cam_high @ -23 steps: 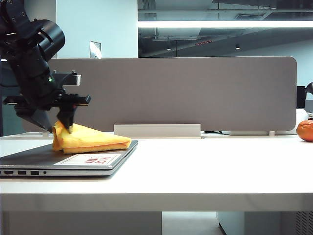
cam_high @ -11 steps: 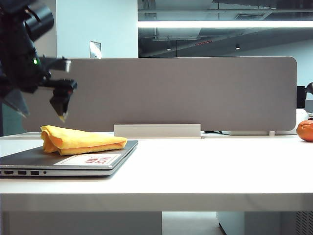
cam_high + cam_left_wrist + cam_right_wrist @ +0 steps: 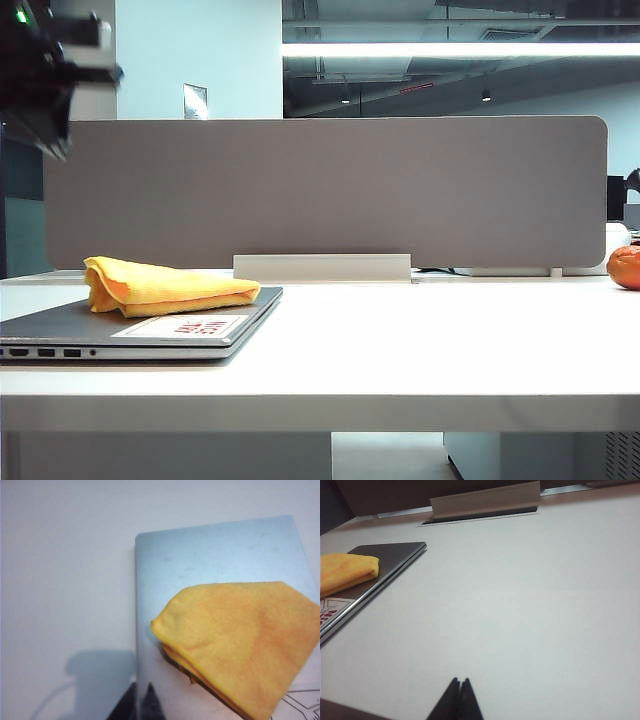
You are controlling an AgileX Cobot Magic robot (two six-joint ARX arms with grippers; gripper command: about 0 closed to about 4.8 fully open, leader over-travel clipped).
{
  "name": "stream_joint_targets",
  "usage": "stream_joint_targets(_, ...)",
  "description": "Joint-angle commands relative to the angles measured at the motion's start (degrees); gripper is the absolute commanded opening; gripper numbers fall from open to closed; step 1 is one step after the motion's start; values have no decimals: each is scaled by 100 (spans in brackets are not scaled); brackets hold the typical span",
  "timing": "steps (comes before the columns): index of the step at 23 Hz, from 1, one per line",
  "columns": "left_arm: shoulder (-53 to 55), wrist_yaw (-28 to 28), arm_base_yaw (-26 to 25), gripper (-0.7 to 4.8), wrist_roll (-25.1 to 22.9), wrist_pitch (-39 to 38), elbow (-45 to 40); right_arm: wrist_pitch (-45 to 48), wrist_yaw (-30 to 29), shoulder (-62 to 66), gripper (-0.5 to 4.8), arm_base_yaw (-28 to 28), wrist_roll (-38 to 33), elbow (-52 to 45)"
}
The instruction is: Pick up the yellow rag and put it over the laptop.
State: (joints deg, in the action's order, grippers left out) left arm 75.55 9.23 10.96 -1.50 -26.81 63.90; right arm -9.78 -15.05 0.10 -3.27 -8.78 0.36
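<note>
The rag (image 3: 165, 287) lay folded on the closed laptop (image 3: 60, 328), on the far part of the lid, with its folded end reaching almost to the lid's right edge as the exterior view showed it. The left wrist view showed the rag (image 3: 245, 645) from above, one rounded corner just inside a side edge of the laptop (image 3: 210, 555), its orange layers showing under the yellow top fold. A white sticker (image 3: 180, 326) with red lettering sat on the lid in front of the rag, near the laptop's front edge. The laptop rested at the left end of the table (image 3: 420, 340), its ports facing the front edge.

The left gripper (image 3: 45, 75) hung high above the table's left end, well clear of the rag and holding nothing. Its dark fingertips (image 3: 150, 702) met in a point at the edge of the wrist picture, closed together. The right gripper (image 3: 458, 700) was near the table's front, well apart from the laptop (image 3: 380, 572), its two tips pressed together and empty.

An orange fruit (image 3: 625, 267) sat at the table's far right edge. A grey divider panel (image 3: 330, 190) stood along the back edge.
</note>
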Motion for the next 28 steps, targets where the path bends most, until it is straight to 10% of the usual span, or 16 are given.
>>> stream_joint_targets(1,-562,-11,0,-6,247,-87,-81,92,144,-2,-1,2,-20,-24)
stream_joint_targets(15,-3276,-153,13,-6,949,911,-2988,85,136,-4,-1,4,-20,-24)
stream_joint_targets(28,-3436,-546,13,-6,944,713,-3182,85,138,-4,-1,4,-20,-24)
